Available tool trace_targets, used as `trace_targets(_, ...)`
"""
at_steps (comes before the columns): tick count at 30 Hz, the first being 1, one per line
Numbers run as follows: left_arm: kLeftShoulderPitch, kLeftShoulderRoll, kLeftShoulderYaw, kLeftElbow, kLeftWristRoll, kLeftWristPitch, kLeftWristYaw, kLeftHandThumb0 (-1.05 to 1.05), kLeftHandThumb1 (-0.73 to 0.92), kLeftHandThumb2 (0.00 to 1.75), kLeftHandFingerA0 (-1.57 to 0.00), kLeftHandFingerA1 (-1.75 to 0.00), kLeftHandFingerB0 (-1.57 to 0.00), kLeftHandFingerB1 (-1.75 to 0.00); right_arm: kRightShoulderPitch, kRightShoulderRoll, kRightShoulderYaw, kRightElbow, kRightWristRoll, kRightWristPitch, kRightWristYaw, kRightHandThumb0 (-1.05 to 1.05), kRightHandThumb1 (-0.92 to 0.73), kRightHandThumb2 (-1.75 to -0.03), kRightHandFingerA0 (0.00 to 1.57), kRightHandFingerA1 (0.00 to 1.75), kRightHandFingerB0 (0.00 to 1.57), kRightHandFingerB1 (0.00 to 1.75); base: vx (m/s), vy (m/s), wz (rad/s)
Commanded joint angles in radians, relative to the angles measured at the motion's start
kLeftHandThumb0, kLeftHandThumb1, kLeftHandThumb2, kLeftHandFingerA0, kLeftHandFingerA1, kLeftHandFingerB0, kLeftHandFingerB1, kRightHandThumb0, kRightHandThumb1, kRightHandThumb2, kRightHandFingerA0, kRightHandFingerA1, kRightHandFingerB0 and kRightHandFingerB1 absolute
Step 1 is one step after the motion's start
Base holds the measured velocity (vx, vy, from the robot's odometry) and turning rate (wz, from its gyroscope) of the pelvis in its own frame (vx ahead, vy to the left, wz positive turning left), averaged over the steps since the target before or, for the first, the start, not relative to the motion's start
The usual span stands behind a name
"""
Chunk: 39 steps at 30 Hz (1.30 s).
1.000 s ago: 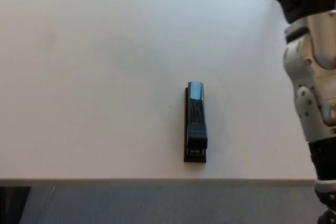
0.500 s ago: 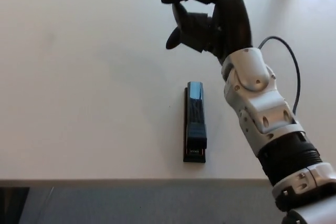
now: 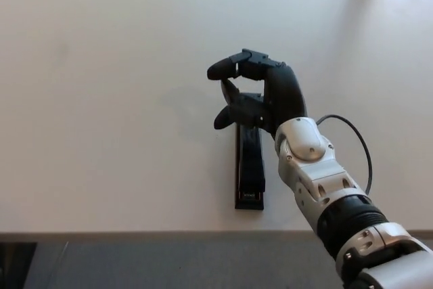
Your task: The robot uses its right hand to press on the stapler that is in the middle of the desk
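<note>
The right robot hand (image 3: pixel 260 96) covers the far end of the stapler (image 3: pixel 249 170) lying mid-desk (image 3: pixel 101 99).

A pale, evenly lit desk (image 3: pixel 101 99) fills the view above grey floor (image 3: pixel 169 265).

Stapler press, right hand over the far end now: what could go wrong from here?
1. The right hand covers only the far end of the stapler; an off-centre push could skid or twist it on the smooth desk.
2. The stapler's near end sits close to the desk edge, so a slide toward the robot might drop it.
</note>
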Motion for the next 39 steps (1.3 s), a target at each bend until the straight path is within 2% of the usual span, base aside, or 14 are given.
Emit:
trace_targets(1,-0.002,0.018,0.012,0.006,-0.028,-0.011,-0.014,-0.73,0.92,0.71,-0.07,-0.39,-0.08,-0.33,0.044,0.030,-0.004,0.062,-0.037,-0.037,-0.020,-0.16,-0.67,-0.82,1.25,1.01,0.80,1.14,0.00,0.000,0.00)
trace_targets(4,0.003,0.024,0.001,0.003,-0.010,-0.028,-0.004,-0.76,0.92,0.73,-0.08,-0.40,-0.09,-0.35,0.066,0.036,0.003,0.083,-0.048,-0.033,-0.010,-0.14,-0.72,-0.78,1.21,1.03,0.78,1.15,0.00,0.000,0.00)
trace_targets(5,-0.001,0.026,0.004,0.004,-0.015,-0.027,-0.008,-0.84,0.72,1.11,0.00,-0.44,-0.10,-0.41,0.071,0.042,0.013,0.091,-0.061,-0.026,-0.026,-0.14,-0.74,-0.75,1.20,1.04,0.79,1.14,0.00,0.000,0.00)
trace_targets(7,-0.006,0.024,0.004,0.004,-0.015,-0.017,-0.003,-0.78,0.92,0.72,-0.07,-0.39,-0.08,-0.33,0.086,0.053,0.025,0.103,-0.073,-0.042,-0.045,-0.14,-0.76,-0.68,1.21,1.06,0.82,1.07,0.00,0.000,0.00)
trace_targets(9,-0.010,0.027,-0.003,0.005,-0.004,-0.013,0.009,-0.80,0.72,1.12,0.00,-0.46,-0.12,-0.42,0.097,0.065,0.001,0.113,-0.037,-0.044,0.013,-0.11,-0.74,-0.77,1.18,1.12,0.82,1.10,0.00,0.000,0.00)
trace_targets(11,-0.008,0.028,-0.003,0.005,-0.007,-0.021,0.004,-0.78,0.92,0.73,-0.08,-0.41,-0.09,-0.35,0.117,0.072,0.014,0.120,-0.052,-0.053,0.017,-0.14,-0.75,-0.72,1.18,1.14,0.82,1.16,0.00,0.000,0.00)
trace_targets(16,-0.018,0.031,0.006,0.012,-0.019,-0.015,-0.006,-0.76,0.92,0.71,-0.08,-0.39,-0.09,-0.33,0.148,0.075,0.045,0.144,-0.083,-0.046,0.001,-0.16,-0.77,-0.66,1.21,1.04,0.75,1.14,0.00,0.000,0.00)
trace_targets(25,-0.013,0.031,0.004,0.003,-0.016,-0.019,-0.006,-0.83,0.71,1.10,0.00,-0.44,-0.10,-0.41,0.247,0.090,0.094,0.210,-0.119,-0.002,-0.012,-0.17,-0.77,-0.63,1.15,1.12,0.76,1.08,0.00,0.000,0.00)
trace_targets(26,-0.014,0.032,0.003,0.003,-0.014,-0.018,-0.003,-0.75,0.92,0.71,-0.08,-0.40,-0.09,-0.35,0.251,0.090,0.096,0.213,-0.120,0.000,-0.013,-0.16,-0.78,-0.63,1.15,1.12,0.76,1.09,0.00,0.000,0.00)
trace_targets(28,0.063,0.018,0.003,-0.002,-0.014,-0.044,-0.011,-0.83,0.72,1.11,0.00,-0.45,-0.11,-0.42,0.331,0.097,0.130,0.226,-0.145,0.011,-0.027,-0.17,-0.78,-0.63,1.14,1.10,0.75,0.99,0.00,0.000,0.00)
trace_targets(29,0.089,0.015,-0.001,-0.005,-0.009,-0.054,-0.013,-0.76,0.92,0.74,-0.08,-0.40,-0.07,-0.34,0.363,0.096,0.145,0.229,-0.156,-0.001,-0.030,-0.14,-0.79,-0.63,1.12,1.11,0.76,1.08,0.00,0.000,0.00)
trace_targets(33,0.257,0.000,-0.019,0.011,0.017,-0.116,-0.019,-0.72,0.92,0.75,-0.08,-0.41,-0.06,-0.34,0.570,0.098,0.207,0.248,-0.195,-0.064,-0.053,-0.13,-0.77,-0.67,1.14,1.05,0.77,1.14,0.00,0.000,0.00)
trace_targets(35,0.294,-0.004,-0.023,0.086,0.032,-0.180,-0.008,-0.37,0.59,1.16,-0.03,-0.50,-0.02,-0.50,0.648,0.093,0.230,0.259,-0.207,-0.071,-0.067,-0.18,-0.78,-0.64,1.13,1.08,0.78,1.08,0.00,0.000,0.00)
trace_targets(39,0.369,-0.009,-0.033,0.109,0.040,-0.206,-0.009,-0.37,0.60,1.17,-0.03,-0.51,-0.03,-0.50,0.752,0.088,0.251,0.268,-0.208,-0.093,-0.072,-0.19,-0.80,-0.62,1.14,1.07,0.77,1.04,0.00,0.000,0.00)
